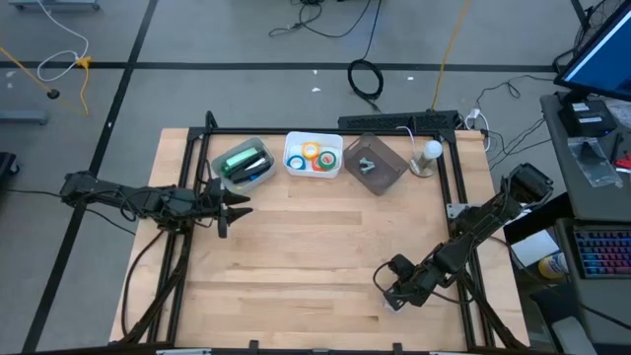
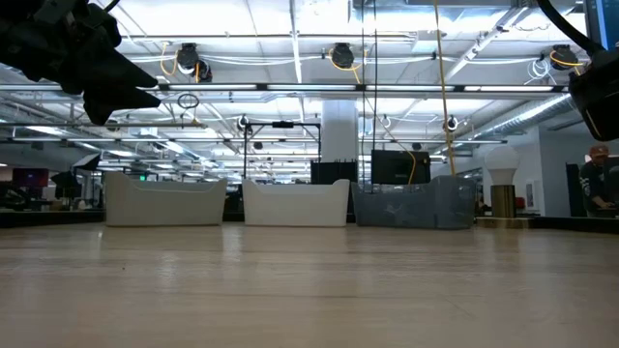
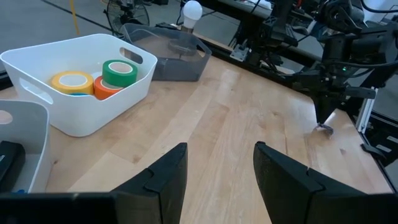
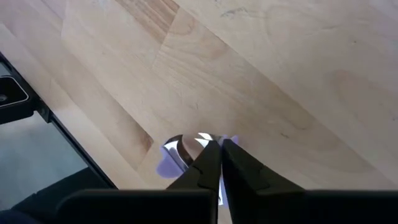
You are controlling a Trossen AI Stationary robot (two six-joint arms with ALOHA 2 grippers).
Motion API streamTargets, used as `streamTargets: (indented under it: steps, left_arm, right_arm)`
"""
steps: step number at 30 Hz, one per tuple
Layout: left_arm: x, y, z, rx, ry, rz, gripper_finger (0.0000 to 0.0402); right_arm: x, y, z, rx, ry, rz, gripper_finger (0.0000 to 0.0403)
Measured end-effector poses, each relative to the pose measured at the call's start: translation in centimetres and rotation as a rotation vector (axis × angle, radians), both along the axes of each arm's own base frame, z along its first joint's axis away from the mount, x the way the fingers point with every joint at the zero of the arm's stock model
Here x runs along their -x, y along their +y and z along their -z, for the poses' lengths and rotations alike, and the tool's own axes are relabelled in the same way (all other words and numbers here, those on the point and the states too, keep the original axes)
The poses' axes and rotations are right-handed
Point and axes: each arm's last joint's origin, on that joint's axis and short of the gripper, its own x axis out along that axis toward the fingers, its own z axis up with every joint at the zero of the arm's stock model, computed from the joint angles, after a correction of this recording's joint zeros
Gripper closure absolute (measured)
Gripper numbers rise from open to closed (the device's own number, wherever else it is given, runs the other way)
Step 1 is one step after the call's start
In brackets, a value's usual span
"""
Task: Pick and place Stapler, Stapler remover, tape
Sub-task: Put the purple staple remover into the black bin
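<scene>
I see my right gripper [image 4: 219, 152] closed on a small shiny staple remover [image 4: 180, 152] near the table's [image 1: 325, 247] edge; left gripper [image 3: 217, 171] open over bare wood.

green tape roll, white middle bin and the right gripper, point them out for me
green tape roll [image 3: 120, 73], left wrist view, on its outer side wall.
white middle bin [image 3: 93, 112], left wrist view, on its near outer wall.
right gripper [image 4: 221, 163], right wrist view, between its shut fingertips.

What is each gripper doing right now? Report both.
Left gripper: open, holding nothing, above the table near the bins.
Right gripper: fingers shut on a small purple and metal object on the table; what it is cannot be told.
</scene>
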Motion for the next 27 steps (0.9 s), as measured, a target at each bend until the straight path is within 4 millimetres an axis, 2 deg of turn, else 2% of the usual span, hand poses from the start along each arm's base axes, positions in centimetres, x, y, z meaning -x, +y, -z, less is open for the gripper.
streamTargets:
  steps: [15, 21, 27]
  left_arm:
    - [0.0, 0.0, 0.0, 0.003, -0.001, -0.001, 0.022]
    - [0.0, 0.0, 0.0, 0.002, -0.002, -0.001, 0.022]
    - [0.0, 0.0, 0.0, 0.003, -0.004, -0.001, 0.022]
  right_arm:
    - [0.1, -0.2, -0.1, 0.043, -0.024, -0.022, 0.0402]
    - [-0.1, -1.4, -0.7, 0.104, -0.056, 0.013, 0.0403]
    - [-0.8, -3.5, -1.8, 0.15, -0.088, 0.009, 0.0403]
